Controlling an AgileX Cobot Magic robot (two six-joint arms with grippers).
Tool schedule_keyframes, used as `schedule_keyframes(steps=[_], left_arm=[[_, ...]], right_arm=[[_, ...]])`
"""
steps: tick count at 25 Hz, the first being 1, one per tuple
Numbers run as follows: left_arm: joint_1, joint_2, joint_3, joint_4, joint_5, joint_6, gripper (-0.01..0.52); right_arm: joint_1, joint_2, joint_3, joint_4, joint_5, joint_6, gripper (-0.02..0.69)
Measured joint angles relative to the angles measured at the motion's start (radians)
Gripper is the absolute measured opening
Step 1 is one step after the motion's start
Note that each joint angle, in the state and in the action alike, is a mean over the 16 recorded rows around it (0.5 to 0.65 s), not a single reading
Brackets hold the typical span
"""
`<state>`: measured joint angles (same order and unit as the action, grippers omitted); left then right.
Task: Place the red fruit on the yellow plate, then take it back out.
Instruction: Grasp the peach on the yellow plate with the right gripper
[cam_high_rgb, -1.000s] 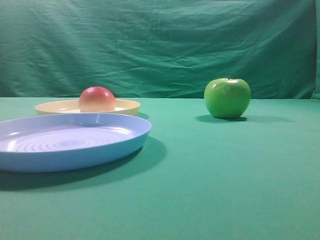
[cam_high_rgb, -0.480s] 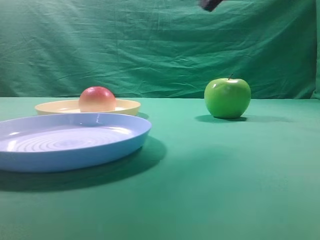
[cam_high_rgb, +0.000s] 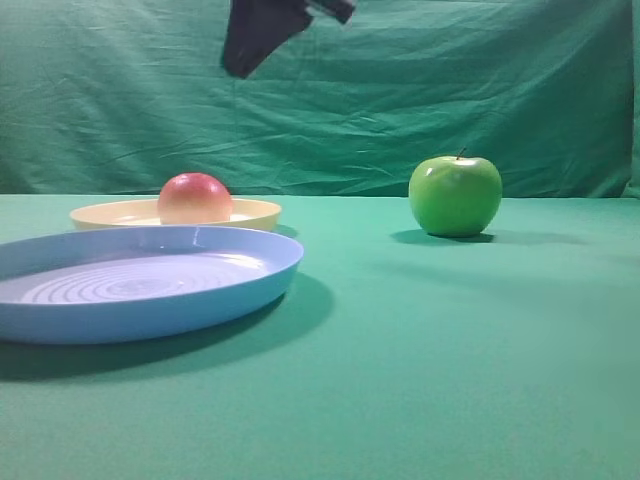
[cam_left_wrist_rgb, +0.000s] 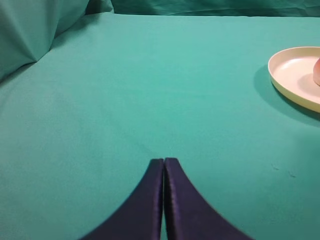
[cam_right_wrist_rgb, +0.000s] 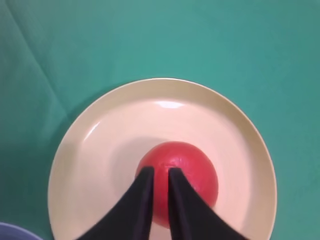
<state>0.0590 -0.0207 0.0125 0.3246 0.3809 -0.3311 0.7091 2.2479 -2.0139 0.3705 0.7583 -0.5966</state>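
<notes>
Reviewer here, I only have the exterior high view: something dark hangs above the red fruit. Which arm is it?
Observer: The right gripper; its wrist camera looks straight down on the red fruit.
Operator: Is it gripping the fruit?
Observer: No, its fingertips stand slightly apart above it.
Operator: Does the fruit lie in the yellow plate?
Observer: Yes, slightly off its middle.
Operator: And the left gripper?
Observer: Shut, over bare cloth beside the plate.

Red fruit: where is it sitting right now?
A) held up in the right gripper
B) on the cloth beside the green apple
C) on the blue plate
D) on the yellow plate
D: the red fruit rests inside the yellow plate, with the right gripper above it and not gripping it.
</notes>
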Motion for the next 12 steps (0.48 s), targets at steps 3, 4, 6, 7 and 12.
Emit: schedule_keyframes(steps=[3, 4, 6, 7, 12], left_arm=[[0.000, 0.000, 0.000, 0.000, 0.000, 0.000, 0.000], [0.000, 0.000, 0.000, 0.000, 0.000, 0.000, 0.000], [0.000, 0.000, 0.000, 0.000, 0.000, 0.001, 0.000], [0.000, 0.000, 0.000, 0.000, 0.000, 0.001, 0.000], [0.000, 0.000, 0.000, 0.000, 0.000, 0.001, 0.000]], right_arm=[[0.006, 0.036, -0.015, -0.004, -0.037, -0.001, 0.305], [0.007, 0.046, -0.018, -0.004, -0.048, -0.002, 0.345], [0.007, 0.062, -0.020, -0.004, -0.070, -0.002, 0.425], [0.007, 0.070, -0.020, -0.004, -0.081, -0.003, 0.465], [0.007, 0.108, -0.020, -0.004, -0.129, -0.004, 0.599]])
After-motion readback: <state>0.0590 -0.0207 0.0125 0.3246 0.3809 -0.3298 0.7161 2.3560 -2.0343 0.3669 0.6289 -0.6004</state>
